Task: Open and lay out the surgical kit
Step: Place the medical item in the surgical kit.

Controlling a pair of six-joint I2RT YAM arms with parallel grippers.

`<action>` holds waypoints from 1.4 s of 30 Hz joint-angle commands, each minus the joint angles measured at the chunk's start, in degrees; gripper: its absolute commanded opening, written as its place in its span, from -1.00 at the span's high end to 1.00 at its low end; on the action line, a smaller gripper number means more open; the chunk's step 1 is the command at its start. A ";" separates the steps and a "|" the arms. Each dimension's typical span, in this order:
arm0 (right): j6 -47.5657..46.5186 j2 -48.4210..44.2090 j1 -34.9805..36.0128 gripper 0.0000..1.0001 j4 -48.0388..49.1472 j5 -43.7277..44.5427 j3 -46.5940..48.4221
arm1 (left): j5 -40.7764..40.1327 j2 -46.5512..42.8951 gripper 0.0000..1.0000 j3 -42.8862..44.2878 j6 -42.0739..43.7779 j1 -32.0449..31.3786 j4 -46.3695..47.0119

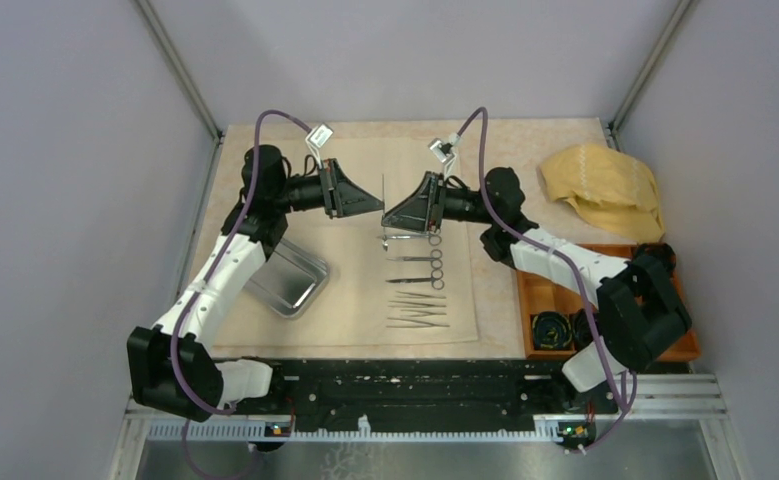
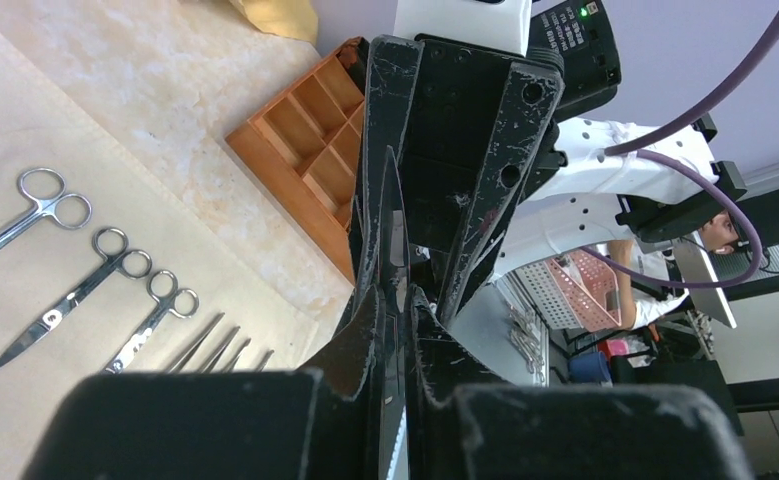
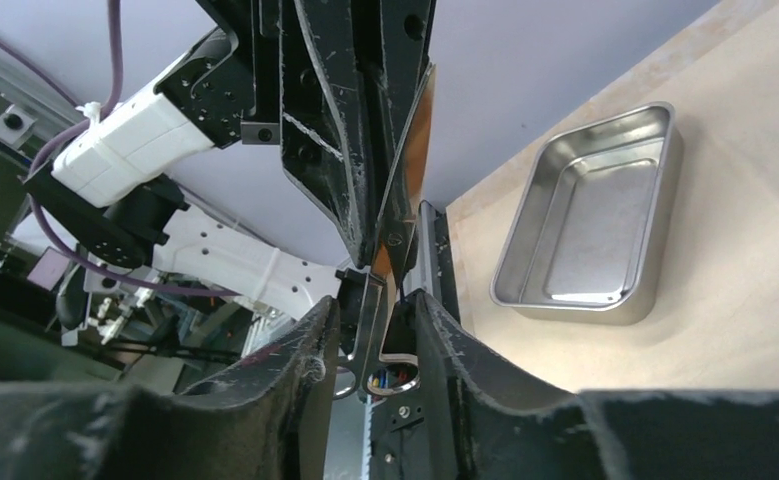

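While the tweezers (image 1: 417,320) and scissors (image 1: 420,282) lay in a row on the cream cloth (image 1: 355,300), with the steel tray (image 1: 287,278) at their 9 o'clock, a hand-over stood at 12 o'clock. The left gripper (image 1: 378,204) pinched a slim steel instrument (image 1: 382,186) roughly level. The right gripper (image 1: 387,217) straddled it part-open, with no clamp seen. Next move, as judged: the right clamps before the left lets go.

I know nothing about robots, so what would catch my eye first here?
The two grippers meet above the middle of the cream cloth: the left gripper clamps a slim steel instrument, its other end between the fingers of the right gripper. On the cloth nearer the robot, scissors and tweezers lie in a neat row, a shiny steel tray to their left.
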 commanded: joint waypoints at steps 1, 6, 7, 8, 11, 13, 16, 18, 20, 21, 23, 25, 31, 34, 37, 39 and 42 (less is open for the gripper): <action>2.93 0.69 -0.61 0.39 8.65 -2.23 -0.50 | 1.55 -0.02 1.00 2.61 -0.19 -0.35 3.70; 6.91 2.64 -0.63 0.64 14.87 -3.78 -0.58 | 1.65 -0.16 1.00 2.98 0.01 -0.39 3.50; 7.97 3.00 -0.58 0.70 16.17 -4.19 -0.62 | 1.61 -0.23 1.00 2.99 0.13 -0.38 3.44; 8.57 3.29 -0.65 0.78 17.49 -4.62 -0.62 | 1.61 -0.22 1.00 3.03 0.03 -0.43 3.44; 9.16 3.89 -0.59 1.00 18.48 -4.88 -0.75 | 1.56 -0.45 1.00 3.16 0.15 -0.39 3.23; 8.26 3.75 -0.58 1.00 16.46 -4.18 -0.81 | 1.37 -0.74 1.00 3.01 0.31 -0.43 3.02; 5.89 3.25 -0.58 1.00 12.86 -3.27 -0.63 | 0.80 -1.24 0.80 2.74 1.40 -0.36 1.31; 2.19 2.35 -0.65 1.00 6.95 -2.17 -0.22 | -0.78 -1.76 0.26 3.32 3.73 -0.27 -2.11; -4.58 1.08 -0.92 1.00 -3.80 -1.19 0.67 | -2.98 -2.77 -0.20 4.11 7.01 -0.04 -7.31; -9.43 0.37 -1.05 1.00 -11.40 -0.26 1.70 | -4.54 -3.54 -0.32 4.28 8.74 0.04 -9.55; -22.74 -0.99 -1.22 1.00 -30.14 4.69 5.30 | -9.34 -5.83 -0.51 4.27 11.92 0.30 -13.14; -37.77 -1.26 -0.85 1.00 -47.49 12.70 9.77 | -16.40 -7.81 -0.76 4.96 15.42 0.50 -18.84; -71.38 0.51 3.86 1.00 -71.53 36.41 17.38 | -38.98 -10.66 -0.87 7.58 19.82 0.79 -35.51; -82.03 1.45 4.95 1.00 -75.21 39.08 18.52 | -41.27 -10.78 -0.87 8.50 19.75 0.88 -37.94; -91.15 2.23 6.15 1.00 -76.83 39.99 18.40 | -42.91 -10.72 -0.87 9.47 19.22 0.88 -38.74; -95.57 3.21 7.07 1.00 -77.42 40.80 18.60 | -43.60 -10.63 -0.87 10.11 18.83 0.88 -39.05; -98.16 6.44 7.22 1.00 -79.22 40.08 21.15 | -43.22 -10.52 -0.87 10.69 18.57 0.88 -38.88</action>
